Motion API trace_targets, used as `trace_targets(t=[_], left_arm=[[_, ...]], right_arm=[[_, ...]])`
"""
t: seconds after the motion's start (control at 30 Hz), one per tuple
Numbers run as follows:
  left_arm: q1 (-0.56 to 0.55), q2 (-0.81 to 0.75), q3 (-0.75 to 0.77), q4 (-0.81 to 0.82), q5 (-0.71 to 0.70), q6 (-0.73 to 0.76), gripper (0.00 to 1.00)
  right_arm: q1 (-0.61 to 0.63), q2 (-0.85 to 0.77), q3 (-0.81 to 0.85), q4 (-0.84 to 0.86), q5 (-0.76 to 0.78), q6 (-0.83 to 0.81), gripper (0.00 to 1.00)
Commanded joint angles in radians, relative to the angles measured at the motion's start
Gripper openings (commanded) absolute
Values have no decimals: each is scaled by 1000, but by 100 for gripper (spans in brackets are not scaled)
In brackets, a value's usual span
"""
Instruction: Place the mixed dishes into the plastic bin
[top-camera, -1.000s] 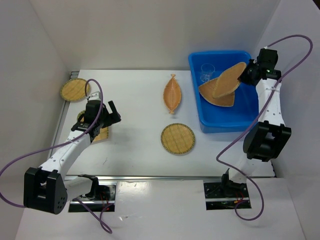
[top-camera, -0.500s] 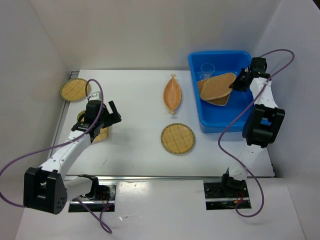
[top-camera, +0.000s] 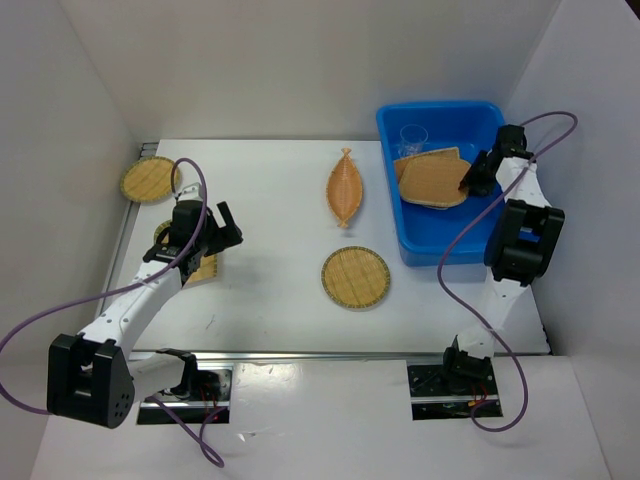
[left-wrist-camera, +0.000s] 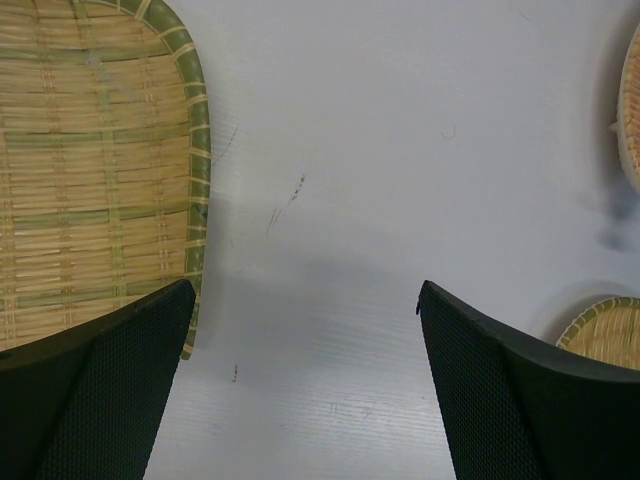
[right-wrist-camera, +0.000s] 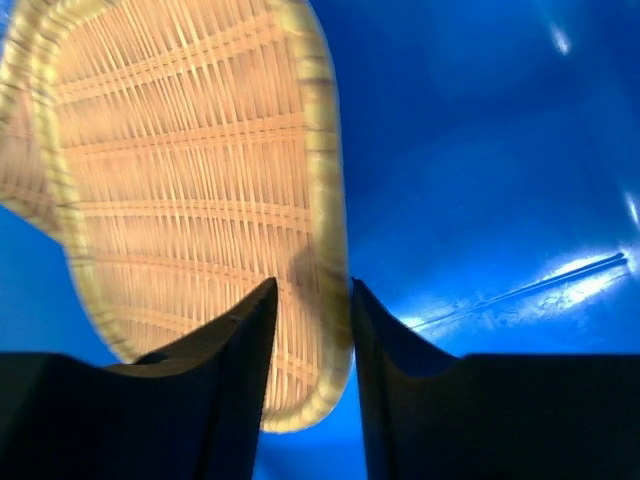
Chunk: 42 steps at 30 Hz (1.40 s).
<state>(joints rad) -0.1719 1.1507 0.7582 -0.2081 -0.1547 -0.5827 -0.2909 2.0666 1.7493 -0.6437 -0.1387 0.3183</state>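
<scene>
The blue plastic bin (top-camera: 391, 205) stands at the back right. Inside it are a clear cup (top-camera: 413, 138) and a tan woven tray (top-camera: 433, 180) lying flat on another tray. My right gripper (top-camera: 470, 180) is down in the bin at that tray's right edge. In the right wrist view its jaws (right-wrist-camera: 313, 285) stand open astride the tray's rim (right-wrist-camera: 325, 170), with slack beside it. On the table lie a leaf-shaped tray (top-camera: 346, 187), a round tray (top-camera: 355, 277) and a second round tray (top-camera: 150, 180). My left gripper (top-camera: 228, 225) is open over bare table beside a rounded-square tray (left-wrist-camera: 90, 170).
White walls close in the table on the left, back and right. The right arm's purple cable (top-camera: 455, 280) loops in front of the bin. In the left wrist view the round tray's edge (left-wrist-camera: 610, 335) shows at the lower right.
The right gripper lowered the tilted tray into the bin until it lay flat on the other tray, then its jaws parted. The left arm has not moved.
</scene>
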Motion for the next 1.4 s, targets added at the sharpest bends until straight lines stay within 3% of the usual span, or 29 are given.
trace_targets(t=[0.0,0.2,0.33,0.47,0.57,0.67,0.73,0.97,1.23,1.37], left_arm=[[-3,6,-7,29,-13,-9,100],[-3,15,-7,29,-13,-9,100],[-3,15,-7,29,-13,-9,100],[-3,15,-7,29,-13,0,100],[-3,27,7,29,10,9,100],[-3,49,56,29,10,9,100],[-3,78,101,29,10,29,100],[11,259,298,-77,-74,145,94],[143,457,449,-187,-157,238,92],[166,472,417,-220,-245,250,91]], right_arm=[[-1,10,59,3,22,-13,42],[-1,35,140,30,88,-4,60],[-1,61,286,-2,171,19,67],[-1,-21,291,13,222,42,69],[25,-191,179,113,133,-7,74],[74,-340,66,195,-66,-38,77],[158,-373,27,196,-159,-38,78],[508,-333,-99,205,-165,-88,80],[590,-191,-94,234,-219,-87,80],[599,-209,-114,259,-219,-87,80]])
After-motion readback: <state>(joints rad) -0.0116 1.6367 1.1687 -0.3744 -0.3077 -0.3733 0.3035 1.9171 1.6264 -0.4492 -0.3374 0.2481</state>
